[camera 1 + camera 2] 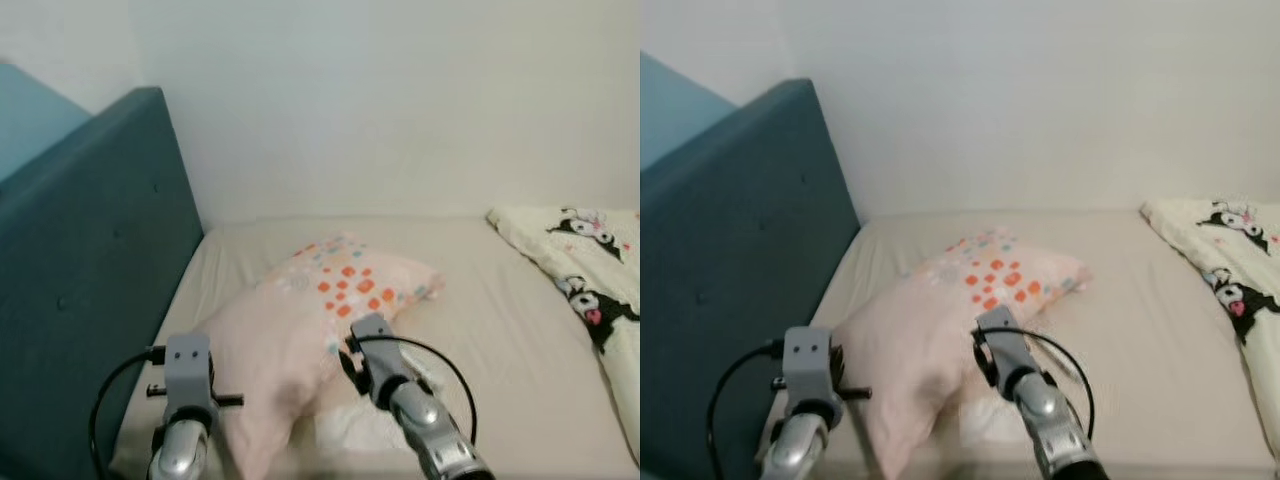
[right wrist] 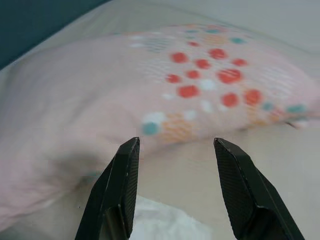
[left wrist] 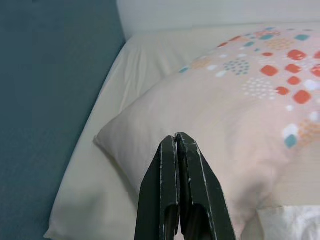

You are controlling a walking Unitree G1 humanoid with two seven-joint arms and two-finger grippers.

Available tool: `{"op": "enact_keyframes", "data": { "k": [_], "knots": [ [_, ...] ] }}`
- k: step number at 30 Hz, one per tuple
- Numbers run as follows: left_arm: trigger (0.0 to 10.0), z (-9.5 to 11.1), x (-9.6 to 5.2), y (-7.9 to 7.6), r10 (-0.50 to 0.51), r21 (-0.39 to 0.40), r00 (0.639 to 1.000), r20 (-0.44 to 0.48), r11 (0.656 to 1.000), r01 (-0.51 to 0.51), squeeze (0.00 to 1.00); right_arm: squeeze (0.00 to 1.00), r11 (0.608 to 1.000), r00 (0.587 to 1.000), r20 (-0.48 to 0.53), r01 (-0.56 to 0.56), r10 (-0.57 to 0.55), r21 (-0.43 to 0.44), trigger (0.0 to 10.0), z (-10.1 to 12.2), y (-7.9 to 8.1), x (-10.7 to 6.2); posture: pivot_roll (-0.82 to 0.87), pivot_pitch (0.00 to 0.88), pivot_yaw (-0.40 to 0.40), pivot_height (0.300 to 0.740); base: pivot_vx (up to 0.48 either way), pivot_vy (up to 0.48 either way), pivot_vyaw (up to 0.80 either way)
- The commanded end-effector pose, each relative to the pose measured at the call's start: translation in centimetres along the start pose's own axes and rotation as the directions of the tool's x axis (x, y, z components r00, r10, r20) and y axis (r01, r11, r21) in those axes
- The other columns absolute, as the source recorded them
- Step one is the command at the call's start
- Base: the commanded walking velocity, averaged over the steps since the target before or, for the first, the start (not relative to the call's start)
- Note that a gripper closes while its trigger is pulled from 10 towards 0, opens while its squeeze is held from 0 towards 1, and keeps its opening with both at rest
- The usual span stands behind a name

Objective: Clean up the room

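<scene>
A pink pillow (image 1: 320, 310) with orange and teal squares lies on the beige bed sheet (image 1: 500, 340), close to the headboard. My left gripper (image 3: 176, 137) is shut with nothing in it, and it hovers over the pillow's near corner by the headboard side. My right gripper (image 2: 176, 143) is open, its fingers (image 2: 122, 185) spread just before the pillow's patterned edge. A crumpled white cloth (image 1: 362, 427) lies on the sheet beside the pillow, under the right arm (image 1: 400, 390). The left arm (image 1: 187, 390) reaches in at the lower left.
A teal padded headboard (image 1: 90, 260) stands along the left. A cream blanket (image 1: 590, 270) printed with black cartoon figures lies at the bed's right. A white wall (image 1: 400, 100) closes the far side. Bare sheet stretches between pillow and blanket.
</scene>
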State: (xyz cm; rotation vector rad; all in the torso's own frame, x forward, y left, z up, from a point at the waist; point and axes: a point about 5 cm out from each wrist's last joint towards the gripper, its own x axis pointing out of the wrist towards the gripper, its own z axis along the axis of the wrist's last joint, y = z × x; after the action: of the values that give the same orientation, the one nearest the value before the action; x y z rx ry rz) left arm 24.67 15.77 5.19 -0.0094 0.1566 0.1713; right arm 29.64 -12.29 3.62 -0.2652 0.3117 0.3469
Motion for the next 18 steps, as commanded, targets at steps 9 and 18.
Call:
{"op": "enact_keyframes", "data": {
  "k": [9, 18],
  "knots": [
    [10.0, -0.06, 0.09, 0.48, 0.064, 0.041, 0.998, 0.003, 0.997, -0.064, 0.00, 0.00, 1.000, 1.000, 0.003, -0.025, 0.025, 0.004, 10.0, 0.09, 0.89, 0.17, -0.02, 0.000, 0.009, 0.740, 0.000, 0.104, 0.00],
    [10.0, -0.01, 0.06, -0.20, 0.013, 0.022, 1.000, -0.004, 1.000, -0.013, 0.00, 0.00, 0.999, 1.000, -0.005, 0.015, -0.014, 0.028, 10.0, 0.17, 0.37, 0.29, -0.02, 0.001, 0.008, 0.740, 0.000, 0.000, 0.00]
  ]
}}
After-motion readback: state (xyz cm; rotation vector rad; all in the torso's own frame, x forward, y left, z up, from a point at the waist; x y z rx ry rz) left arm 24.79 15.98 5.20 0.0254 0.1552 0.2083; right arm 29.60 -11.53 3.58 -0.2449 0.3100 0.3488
